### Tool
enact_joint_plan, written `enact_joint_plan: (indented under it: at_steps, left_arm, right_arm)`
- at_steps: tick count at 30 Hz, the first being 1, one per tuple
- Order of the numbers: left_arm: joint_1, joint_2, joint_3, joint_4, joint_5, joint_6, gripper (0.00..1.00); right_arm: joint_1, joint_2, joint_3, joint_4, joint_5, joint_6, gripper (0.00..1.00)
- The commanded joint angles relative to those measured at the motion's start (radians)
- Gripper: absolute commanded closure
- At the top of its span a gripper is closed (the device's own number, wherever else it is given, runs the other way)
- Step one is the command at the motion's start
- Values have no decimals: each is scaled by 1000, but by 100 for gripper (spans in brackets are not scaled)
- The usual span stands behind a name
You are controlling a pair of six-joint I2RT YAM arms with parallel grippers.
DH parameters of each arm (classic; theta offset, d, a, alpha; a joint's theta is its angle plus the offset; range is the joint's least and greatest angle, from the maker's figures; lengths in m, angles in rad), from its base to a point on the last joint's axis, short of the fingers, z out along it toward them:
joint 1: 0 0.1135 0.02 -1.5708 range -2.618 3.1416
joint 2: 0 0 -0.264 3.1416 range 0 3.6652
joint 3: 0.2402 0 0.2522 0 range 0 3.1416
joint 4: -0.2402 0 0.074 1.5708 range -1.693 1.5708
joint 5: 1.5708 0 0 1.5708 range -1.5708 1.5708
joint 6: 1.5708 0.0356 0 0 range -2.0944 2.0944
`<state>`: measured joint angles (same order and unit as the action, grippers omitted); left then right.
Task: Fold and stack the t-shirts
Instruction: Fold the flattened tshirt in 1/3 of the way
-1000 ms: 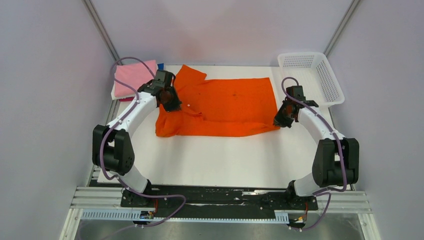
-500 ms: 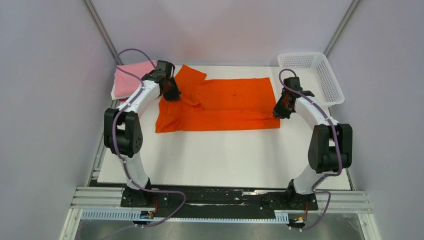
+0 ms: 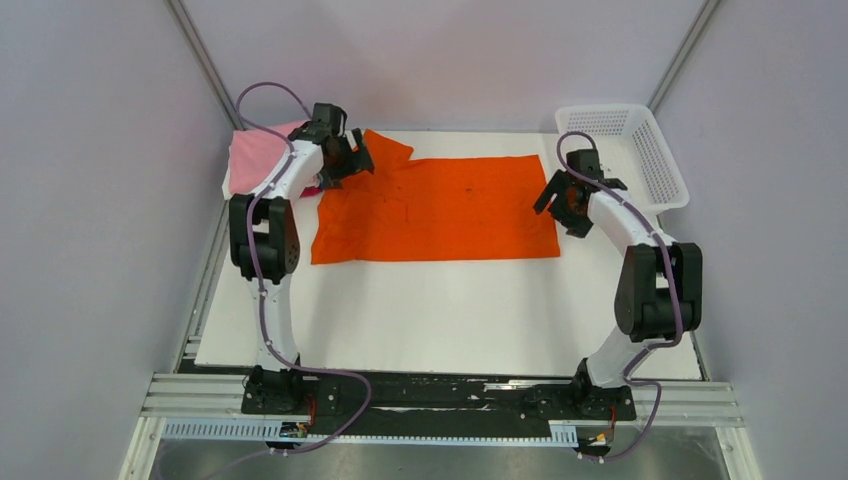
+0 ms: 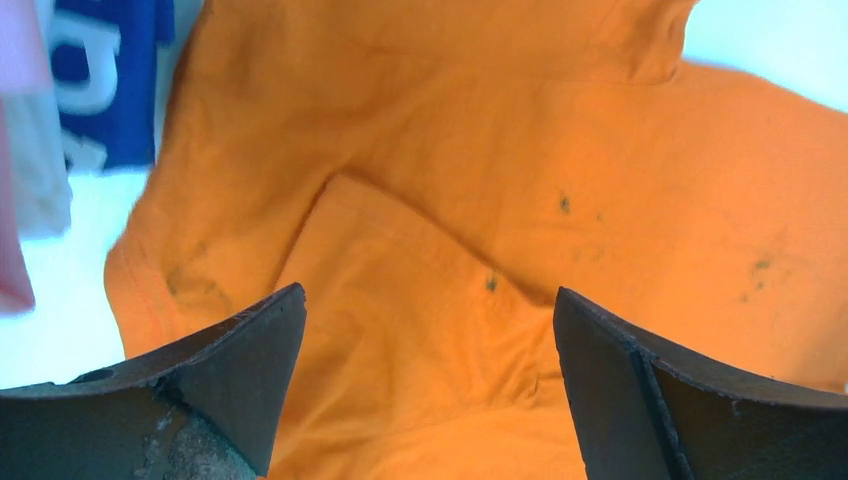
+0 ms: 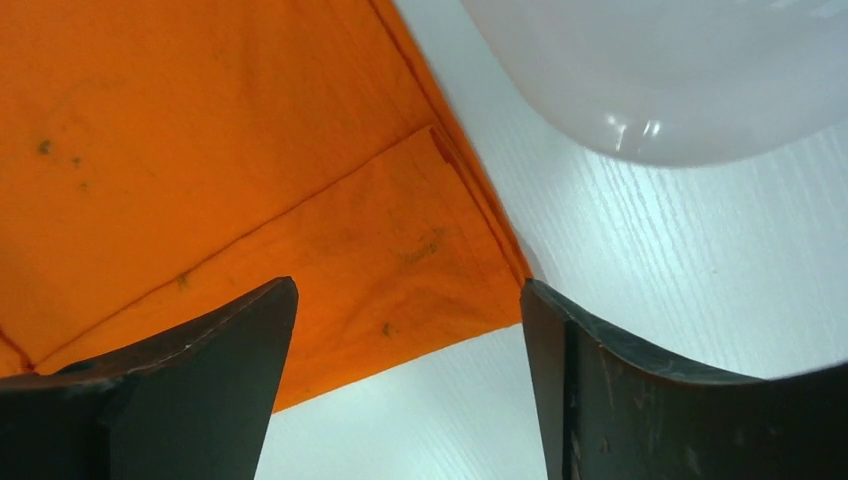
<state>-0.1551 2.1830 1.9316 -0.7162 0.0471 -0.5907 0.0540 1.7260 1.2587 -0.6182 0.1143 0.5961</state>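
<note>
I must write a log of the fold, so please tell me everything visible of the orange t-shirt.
The orange t-shirt is soft, bright cloth with tiny dark specks. It lies flat on the white table, folded over into a wide rectangle; the right wrist view shows an upper layer's edge. One short sleeve sticks out at its far left corner. The open left gripper and right gripper hang over its ends, holding nothing.
</note>
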Motion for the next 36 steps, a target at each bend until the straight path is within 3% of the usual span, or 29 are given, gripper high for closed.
enact_joint_plan:
  at_steps: [1, 3, 7, 15, 20, 28, 36]
  left_arm:
    - [-5, -170, -133, 40, 72, 24, 0]
    - [-20, -252, -267, 107, 104, 20, 0]
    - [-54, -359, -514, 254, 183, 3, 0]
    - [-53, -291, -627, 298, 133, 31, 0]
    - [-52, -249, -662, 274, 152, 36, 0]
    - [-81, -412, -902, 227, 137, 24, 0]
    - [-164, -637, -1152, 169, 114, -30, 0]
  right_arm:
    - [43, -139, -67, 87, -87, -20, 12]
    - [75, -171, -113, 127, -161, -29, 1]
    - [136, -158, -146, 222, -230, -48, 0]
    - [174, 40, -85, 274, -208, -95, 0]
    - [170, 52, -172, 267, -145, -90, 0]
    - [170, -95, -408, 172, -123, -20, 0]
    - [178, -345, -636, -5, -263, 98, 0]
